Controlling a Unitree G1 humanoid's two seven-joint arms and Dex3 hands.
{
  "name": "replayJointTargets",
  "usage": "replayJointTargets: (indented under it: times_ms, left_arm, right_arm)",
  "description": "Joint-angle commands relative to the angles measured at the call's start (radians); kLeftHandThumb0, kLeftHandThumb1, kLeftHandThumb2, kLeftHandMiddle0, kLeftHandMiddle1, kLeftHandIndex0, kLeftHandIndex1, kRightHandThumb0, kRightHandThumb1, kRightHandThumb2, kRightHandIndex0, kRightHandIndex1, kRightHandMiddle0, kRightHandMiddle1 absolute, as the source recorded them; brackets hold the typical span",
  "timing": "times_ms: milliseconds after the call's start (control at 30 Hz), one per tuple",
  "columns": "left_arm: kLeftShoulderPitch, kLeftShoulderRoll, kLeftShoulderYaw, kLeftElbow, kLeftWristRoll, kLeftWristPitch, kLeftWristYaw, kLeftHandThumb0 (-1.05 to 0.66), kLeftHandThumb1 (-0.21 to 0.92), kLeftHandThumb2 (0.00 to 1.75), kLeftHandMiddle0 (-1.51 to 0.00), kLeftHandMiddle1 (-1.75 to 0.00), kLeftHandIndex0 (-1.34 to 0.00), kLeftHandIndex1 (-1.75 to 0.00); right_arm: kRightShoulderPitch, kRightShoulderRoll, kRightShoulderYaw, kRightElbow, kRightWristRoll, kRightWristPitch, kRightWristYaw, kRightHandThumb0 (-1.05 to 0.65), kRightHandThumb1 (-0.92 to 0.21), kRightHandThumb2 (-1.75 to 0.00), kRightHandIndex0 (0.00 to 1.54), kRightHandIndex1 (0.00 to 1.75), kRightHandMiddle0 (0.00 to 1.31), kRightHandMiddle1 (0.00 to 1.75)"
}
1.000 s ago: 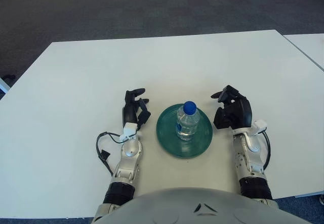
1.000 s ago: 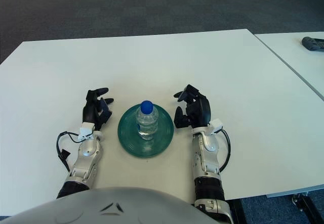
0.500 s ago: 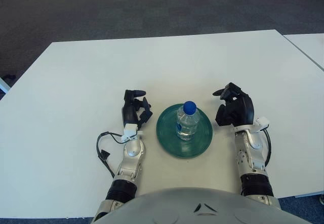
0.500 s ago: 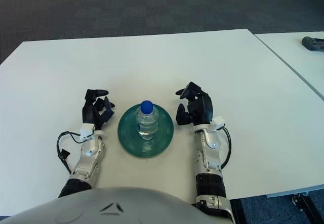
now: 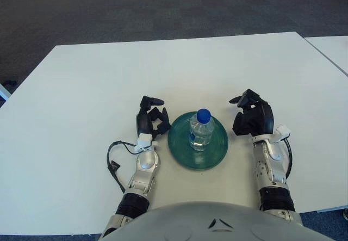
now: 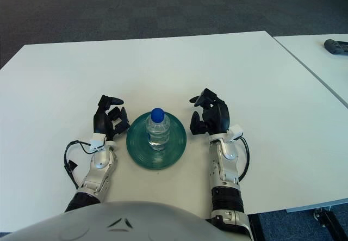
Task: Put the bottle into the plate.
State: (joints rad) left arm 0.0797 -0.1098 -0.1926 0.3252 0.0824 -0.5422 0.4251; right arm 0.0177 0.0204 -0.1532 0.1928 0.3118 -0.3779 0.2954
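Standing upright, the blue-capped water bottle (image 5: 200,131) occupies the green plate (image 5: 181,152). Left robot hand (image 5: 150,122) at nine o'clock and right robot hand (image 5: 250,117) at three flank it, fingers mostly closed, holding nothing.

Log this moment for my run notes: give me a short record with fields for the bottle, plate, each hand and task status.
bottle: clear, blue cap, upright
plate: green, round, under the bottle, on the white table
left hand: beside the plate's left rim, fingers relaxed, holding nothing
right hand: right of the plate, apart from it, fingers relaxed, holding nothing
task status: bottle already stands in the plate
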Motion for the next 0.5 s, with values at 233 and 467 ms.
replayJointTargets:
  times_ms: [233, 467]
  left_arm:
    - [0.018, -0.087, -0.013, -0.019, -0.015, 0.014, -0.02, -0.48, 0.34, 1.29, -1.23, -1.75, -0.6, -1.75]
    - [0.023, -0.085, -0.015, -0.024, -0.028, 0.01, -0.037, -0.48, 0.33, 1.29, -1.25, -1.75, -0.6, -1.75]
  right_arm:
    - [-0.022, -0.004, -0.004, 0.007, 0.021, 0.011, 0.014, -0.01, 0.06, -1.62, 0.81, 1.75, 0.91, 1.39]
    - [-0.02, -0.006, -0.001, 0.002, 0.026, 0.019, 0.02, -0.01, 0.06, -1.63, 0.8, 1.75, 0.91, 1.41]
